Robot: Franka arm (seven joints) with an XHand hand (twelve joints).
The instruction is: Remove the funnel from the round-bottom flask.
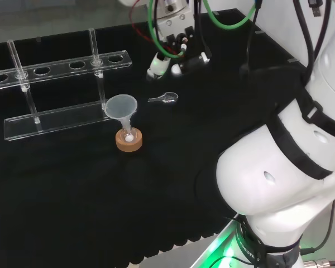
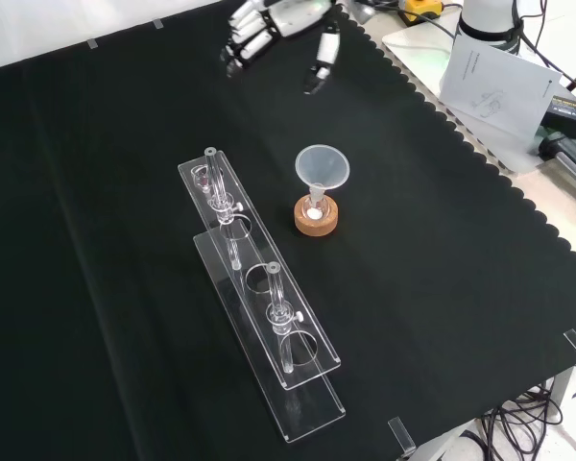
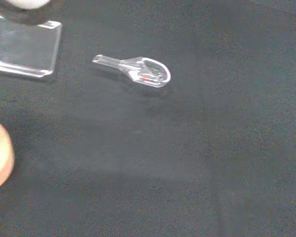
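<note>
One funnel (image 1: pixel 121 107) in the head view sits with its stem in the flask (image 1: pixel 129 135) on a cork ring (image 1: pixel 129 142), while the hand (image 1: pixel 167 62) hangs well beyond it with fingers loosely spread, holding nothing. From the front, the funnel (image 2: pixel 323 167) stands just right of a clear rack (image 2: pixel 259 317) on the surface (image 2: pixel 96 240), the hand (image 2: pixel 274 24) well above it. At the wrist, a clear scoop (image 3: pixel 138 70) lies flat on the cloth.

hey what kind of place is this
Probably a robotics lab set up as a chemistry bench: a funnel in a flask on a cork ring, a clear tube rack, and the arm's hand above black cloth.
</note>
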